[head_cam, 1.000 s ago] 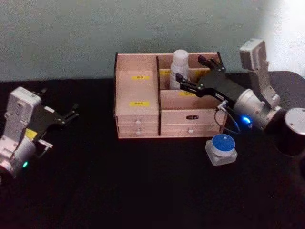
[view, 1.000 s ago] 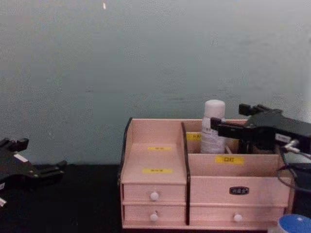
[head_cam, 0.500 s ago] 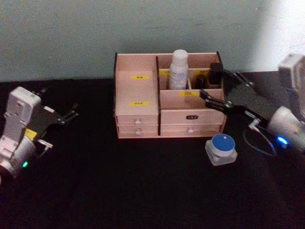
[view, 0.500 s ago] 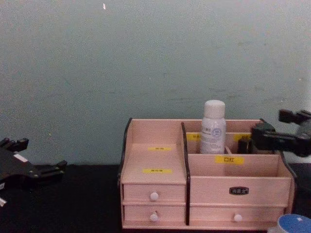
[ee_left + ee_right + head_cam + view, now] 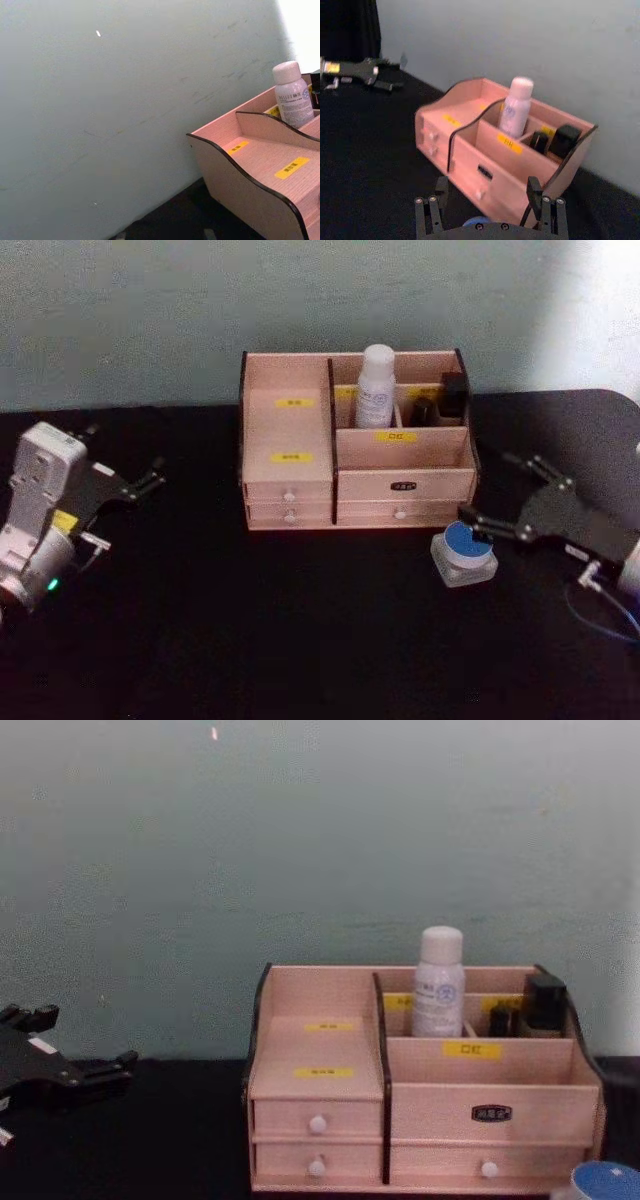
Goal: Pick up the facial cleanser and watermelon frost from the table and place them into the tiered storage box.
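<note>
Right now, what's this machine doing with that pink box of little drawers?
A two-armed robot is tidying toiletries into the pink box. A white bottle and a small dark container already stand in its back compartments. The right gripper, jaws open and holding nothing, hovers close to a blue-lidded jar on the table in front of the box's right corner. The left gripper sits idle far to the left.

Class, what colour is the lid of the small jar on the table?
The jar's lid is blue, clearest in the head view.
</note>
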